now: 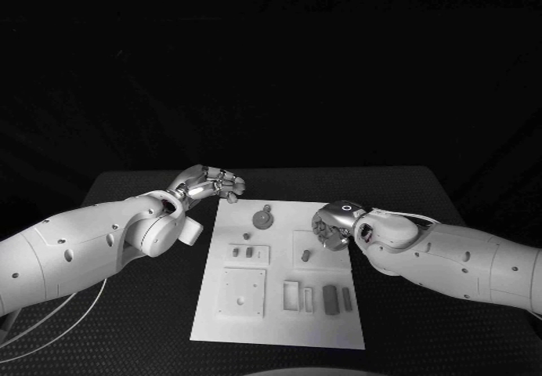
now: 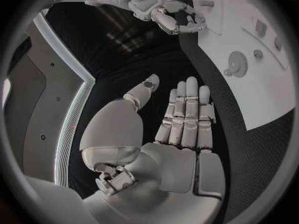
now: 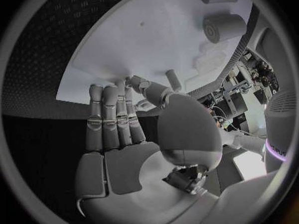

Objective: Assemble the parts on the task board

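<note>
Black tabletop with the white task board dead centre, small parts sitting on it. Left hand hovers off its far-left corner, right hand over its right side; both part open, fingers half curled, holding nothing.

No legible text (markings too blurred).

The task board looked like smooth, matt white plastic. It lay on a table covered in black, finely dotted, rough-looking material. Both hands gleamed like polished metal.
</note>
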`<move>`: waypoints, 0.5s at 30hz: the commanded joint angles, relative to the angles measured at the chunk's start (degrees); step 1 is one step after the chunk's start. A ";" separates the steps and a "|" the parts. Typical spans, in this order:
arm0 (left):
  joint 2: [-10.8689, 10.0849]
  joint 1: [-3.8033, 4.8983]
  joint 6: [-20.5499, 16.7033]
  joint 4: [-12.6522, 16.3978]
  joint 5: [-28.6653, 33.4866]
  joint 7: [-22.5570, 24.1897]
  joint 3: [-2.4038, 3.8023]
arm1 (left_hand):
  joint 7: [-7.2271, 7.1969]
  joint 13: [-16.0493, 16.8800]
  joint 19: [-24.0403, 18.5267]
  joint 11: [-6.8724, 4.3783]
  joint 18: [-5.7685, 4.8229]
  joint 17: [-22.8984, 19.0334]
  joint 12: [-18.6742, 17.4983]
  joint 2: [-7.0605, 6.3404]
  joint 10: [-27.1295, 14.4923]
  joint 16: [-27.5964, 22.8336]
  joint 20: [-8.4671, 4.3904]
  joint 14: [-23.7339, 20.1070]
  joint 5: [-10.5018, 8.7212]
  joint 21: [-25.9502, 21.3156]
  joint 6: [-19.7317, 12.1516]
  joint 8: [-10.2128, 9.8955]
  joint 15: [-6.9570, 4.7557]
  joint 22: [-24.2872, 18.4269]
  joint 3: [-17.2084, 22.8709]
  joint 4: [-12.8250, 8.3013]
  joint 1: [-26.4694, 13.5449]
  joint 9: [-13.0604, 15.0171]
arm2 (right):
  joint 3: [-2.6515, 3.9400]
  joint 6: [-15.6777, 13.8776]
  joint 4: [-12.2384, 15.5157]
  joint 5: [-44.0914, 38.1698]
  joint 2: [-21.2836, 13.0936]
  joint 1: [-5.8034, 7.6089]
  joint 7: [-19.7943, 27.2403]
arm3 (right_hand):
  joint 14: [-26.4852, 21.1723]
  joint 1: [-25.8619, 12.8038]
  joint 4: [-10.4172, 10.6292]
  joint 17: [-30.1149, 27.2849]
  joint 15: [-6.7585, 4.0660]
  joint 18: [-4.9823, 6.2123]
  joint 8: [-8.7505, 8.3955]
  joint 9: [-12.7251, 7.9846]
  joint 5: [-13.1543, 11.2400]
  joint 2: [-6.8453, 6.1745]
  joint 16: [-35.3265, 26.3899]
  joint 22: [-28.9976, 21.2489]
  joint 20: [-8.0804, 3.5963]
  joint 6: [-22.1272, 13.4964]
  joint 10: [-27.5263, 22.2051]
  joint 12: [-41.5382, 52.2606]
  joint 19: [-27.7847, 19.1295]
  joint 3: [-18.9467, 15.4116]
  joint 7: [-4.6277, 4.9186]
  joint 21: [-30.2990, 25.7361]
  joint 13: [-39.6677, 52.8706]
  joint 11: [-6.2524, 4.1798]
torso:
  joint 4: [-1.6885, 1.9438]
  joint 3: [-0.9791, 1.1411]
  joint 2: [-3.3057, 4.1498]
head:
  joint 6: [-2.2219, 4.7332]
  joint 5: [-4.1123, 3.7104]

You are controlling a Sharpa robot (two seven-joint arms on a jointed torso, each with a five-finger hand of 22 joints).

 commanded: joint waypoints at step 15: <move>0.10 0.03 0.80 0.24 0.59 0.24 0.04 | 0.06 -0.03 0.19 0.36 0.76 0.35 -0.35 0.04 -0.03 -0.47 0.09 0.32 -0.25 -0.39 -0.77 -0.32 0.17 0.13 -0.13 0.40 -0.33 -0.13 | -0.61 -1.68 0.51 -3.74 -0.03 -0.83 -1.04 | 2.60 1.11 -3.35 0.76 -2.20 1.16 1.44 0.04 0.39 2.45 2.71 1.31 -1.40 5.06 4.96 0.65 3.44 2.22 -1.47 1.99 1.49 -1.83 | 0.01 0.02 -0.01 | -0.26 0.01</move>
